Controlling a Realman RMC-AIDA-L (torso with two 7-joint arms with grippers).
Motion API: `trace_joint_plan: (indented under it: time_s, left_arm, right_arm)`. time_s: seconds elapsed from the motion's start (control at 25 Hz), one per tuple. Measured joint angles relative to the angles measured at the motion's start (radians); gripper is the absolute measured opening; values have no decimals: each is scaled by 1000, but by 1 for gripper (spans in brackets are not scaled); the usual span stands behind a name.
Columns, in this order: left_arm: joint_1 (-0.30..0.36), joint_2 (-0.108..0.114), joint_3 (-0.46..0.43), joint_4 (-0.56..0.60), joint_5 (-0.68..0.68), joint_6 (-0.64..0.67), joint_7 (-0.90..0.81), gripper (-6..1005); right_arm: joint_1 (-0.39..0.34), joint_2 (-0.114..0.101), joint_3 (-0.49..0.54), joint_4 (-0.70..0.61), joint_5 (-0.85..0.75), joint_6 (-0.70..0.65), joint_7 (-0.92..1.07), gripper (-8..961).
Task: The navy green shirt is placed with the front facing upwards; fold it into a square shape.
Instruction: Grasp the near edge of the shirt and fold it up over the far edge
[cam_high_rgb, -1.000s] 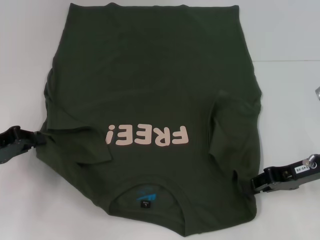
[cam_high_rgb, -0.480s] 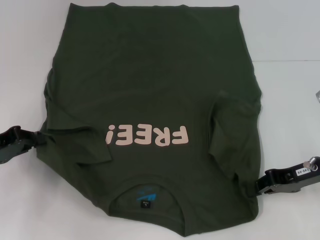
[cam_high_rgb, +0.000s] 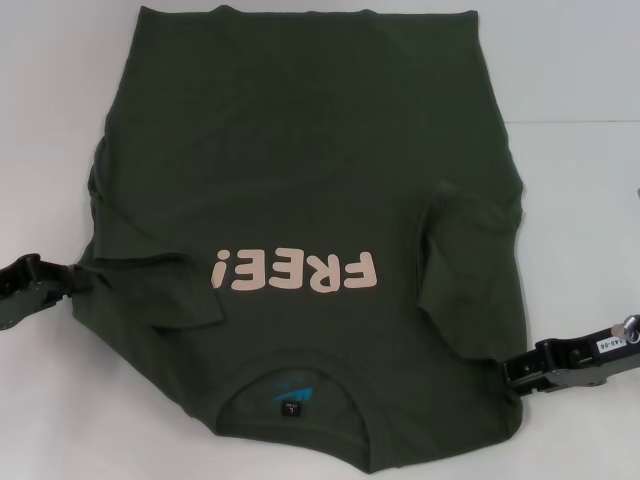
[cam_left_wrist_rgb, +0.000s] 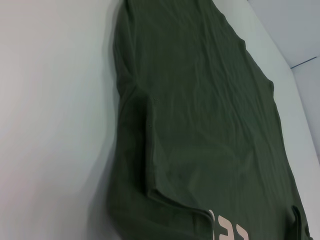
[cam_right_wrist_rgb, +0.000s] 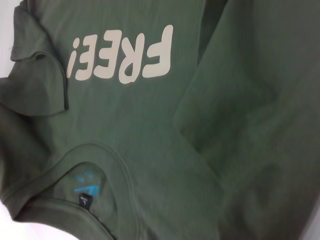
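- We see the navy green shirt (cam_high_rgb: 310, 230) spread front-up across the white table (cam_high_rgb: 580, 80), collar toward us, hem at the far edge. It fills most of the head view.
- Both short sleeves, the left sleeve (cam_high_rgb: 165, 295) and the right sleeve (cam_high_rgb: 465, 270), already lie folded in over the body, so the outline is roughly a rectangle.
- We judge the cloth soft, light and limp: it will sag and crease wherever it is not supported, and a single layer may slip free of a pinch. It is not fragile.
- The best holds, in our view, are the doubled side edges near the shoulders, one corner per arm, lifted together so the collar end can fold toward the hem.
- The pink "FREE!" lettering (cam_high_rgb: 297, 272) and the blue neck label (cam_high_rgb: 290, 395) mark the front.
- Our left gripper (cam_high_rgb: 72, 280) touches the shirt's left edge; our right gripper (cam_high_rgb: 510, 372) sits at the right edge near the shoulder. The left pincer is nearly shut on the cloth; the right is partly open, and we cannot tell whether it has cloth.
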Motion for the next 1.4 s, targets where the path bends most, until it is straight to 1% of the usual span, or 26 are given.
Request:
trace_joint_plan:
  time_s: [0.08,0.2,0.4,0.6,0.96,1.04,1.12,1.32,1.4]
  left_arm:
    - [0,-1,0,0,0,0,1,26]
    - [1,-1,0,0,0,1,1,26]
    - [3,-2,0,0,-1,0,2,26]
    - [4,-3,0,0,-1,-1,2,26]
    - [3,-3,0,0,-1,-5,1,27]
    - [2,-3,0,0,-1,-5,1,27]
    - [-1,-3,0,0,-1,-6,1,27]
    - [-5,-1,0,0,-5,-6,-1,27]
    - [-6,1,0,0,-10,-6,-2,27]
  right_arm:
    - [0,-5,-1,-2,0,-4,0,370]
    - [-1,-20,0,-1,0,-11,4,408]
    - [-10,-36,1,-11,0,-25,20,473]
    - [-15,-47,-3,-12,-7,-26,28,467]
    - [-15,-46,-2,-12,-36,-27,28,456]
    - [-10,-39,1,-11,-36,-20,28,453]
    - [-6,-36,0,-9,-36,-18,27,451]
    - [15,-18,-4,-1,-50,-10,24,445]
    - [18,-15,-4,-1,-51,-11,26,442]
